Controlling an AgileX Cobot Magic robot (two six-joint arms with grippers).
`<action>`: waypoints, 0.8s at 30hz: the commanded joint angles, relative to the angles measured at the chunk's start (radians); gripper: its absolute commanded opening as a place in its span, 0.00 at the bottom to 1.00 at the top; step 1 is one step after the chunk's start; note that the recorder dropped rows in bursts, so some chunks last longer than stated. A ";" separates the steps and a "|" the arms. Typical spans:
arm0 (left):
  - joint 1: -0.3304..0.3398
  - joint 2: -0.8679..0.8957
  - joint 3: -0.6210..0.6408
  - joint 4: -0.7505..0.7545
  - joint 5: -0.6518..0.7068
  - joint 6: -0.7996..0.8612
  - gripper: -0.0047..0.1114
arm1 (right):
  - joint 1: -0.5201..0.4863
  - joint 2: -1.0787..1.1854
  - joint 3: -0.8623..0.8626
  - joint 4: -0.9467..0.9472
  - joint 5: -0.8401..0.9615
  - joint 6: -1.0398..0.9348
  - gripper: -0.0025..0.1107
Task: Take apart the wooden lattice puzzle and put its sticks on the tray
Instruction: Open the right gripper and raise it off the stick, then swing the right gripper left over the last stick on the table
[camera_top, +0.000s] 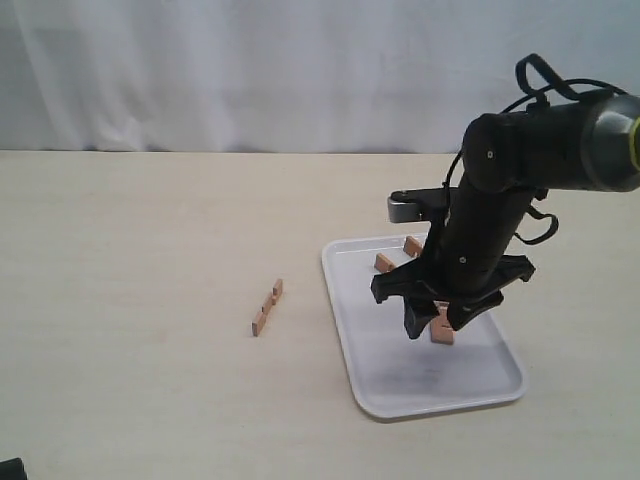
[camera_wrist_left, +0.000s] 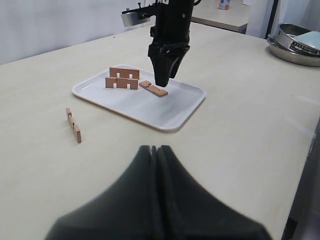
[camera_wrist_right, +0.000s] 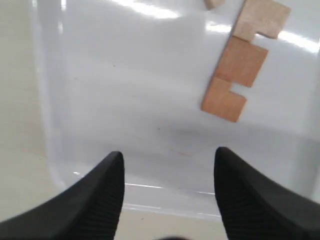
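Note:
No interlocked lattice puzzle shows; its four sticks lie apart. One stick (camera_top: 267, 307) rests on the table left of the white tray (camera_top: 420, 380). Two sticks (camera_top: 385, 262) (camera_top: 412, 245) stand on edge at the tray's back. A third stick (camera_top: 441, 332) lies flat in the tray, just under my right gripper (camera_top: 436, 322). That gripper (camera_wrist_right: 169, 157) is open and empty above the tray (camera_wrist_right: 125, 100), with the flat stick (camera_wrist_right: 239, 70) ahead of its fingers. My left gripper (camera_wrist_left: 156, 148) is shut and empty, well away from the tray (camera_wrist_left: 145, 105) and the loose stick (camera_wrist_left: 73, 125).
Stacked metal bowls (camera_wrist_left: 300, 45) stand on the table. A white curtain hangs behind the table. A dark corner of something (camera_top: 10, 468) shows at the table's near left edge.

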 joint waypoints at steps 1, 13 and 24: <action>-0.003 0.000 0.002 -0.004 -0.007 -0.003 0.04 | 0.000 -0.014 -0.005 0.083 0.001 -0.058 0.48; -0.003 0.000 0.002 -0.004 -0.007 -0.003 0.04 | 0.000 0.036 -0.005 0.622 -0.111 -0.459 0.48; -0.003 0.000 0.002 -0.004 -0.007 -0.003 0.04 | 0.208 0.045 -0.154 0.482 -0.262 -0.376 0.48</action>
